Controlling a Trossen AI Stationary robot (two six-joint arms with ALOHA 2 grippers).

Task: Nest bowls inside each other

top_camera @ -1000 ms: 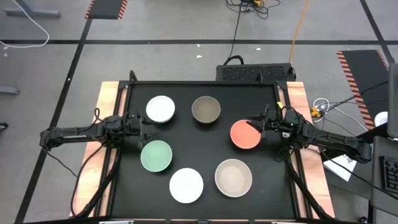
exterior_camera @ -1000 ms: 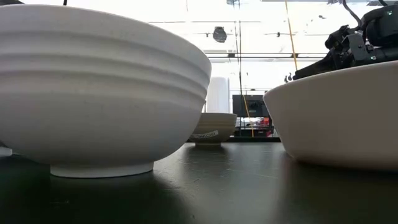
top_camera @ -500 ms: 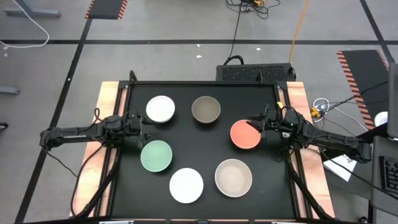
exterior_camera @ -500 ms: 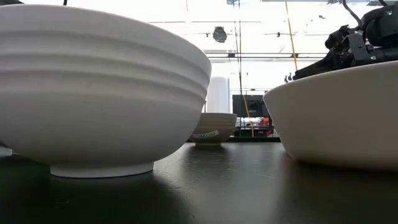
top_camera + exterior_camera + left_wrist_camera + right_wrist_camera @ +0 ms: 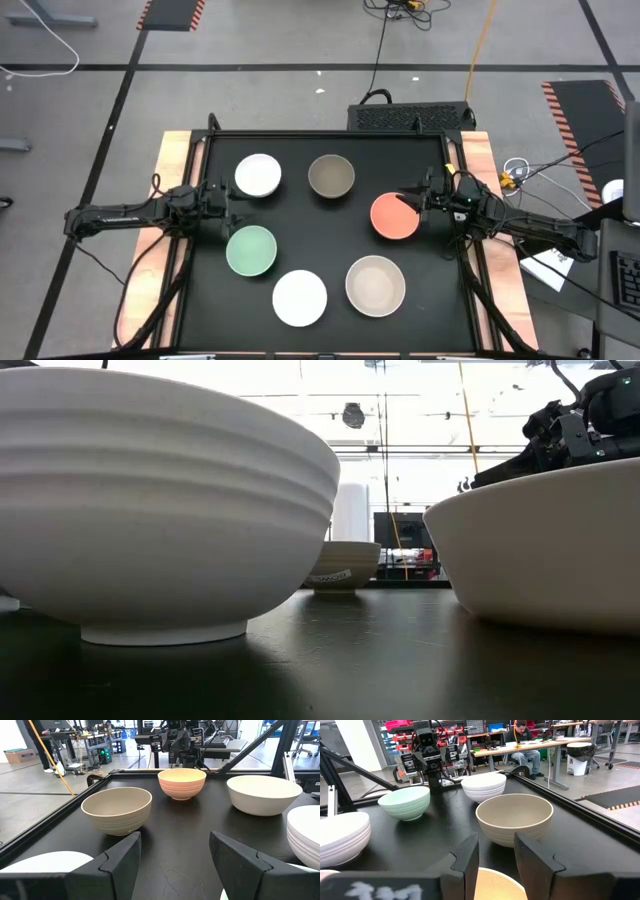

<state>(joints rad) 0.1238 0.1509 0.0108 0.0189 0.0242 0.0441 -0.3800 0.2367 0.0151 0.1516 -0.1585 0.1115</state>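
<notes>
Six bowls, none nested yet; all sit apart on the black surface (image 5: pixel 330 240).

- Coral bowl (image 5: pixel 394 216): it lies below your right gripper (image 5: pixel 421 200) jaws, which stand half-open above it, with no rim between them.
- Olive-grey bowl (image 5: pixel 331 176): straight ahead of the right jaws, a little to one side.
- Beige bowl (image 5: pixel 375 284): near the right jaws, off to their side.
- Mint bowl (image 5: pixel 251 250): just beside the left gripper (image 5: pixel 232 205), whose jaws are wide and hold nothing.
- White bowl (image 5: pixel 258 175): just to the other side of the left jaws.
- Second white bowl (image 5: pixel 300 298): beyond the mint one, well apart from both jaws.

Risks, as you judge them: a grip on a thin rim may let the coral bowl swing or slip when lifted; a low carry could knock the olive-grey or beige bowl; a tilted drop would seat it crooked.

Hard to make out: the low camera is blocked by the second white bowl and the beige one, and the coral bowl is hidden there. The right wrist camera shows only an edge of the coral rim.
</notes>
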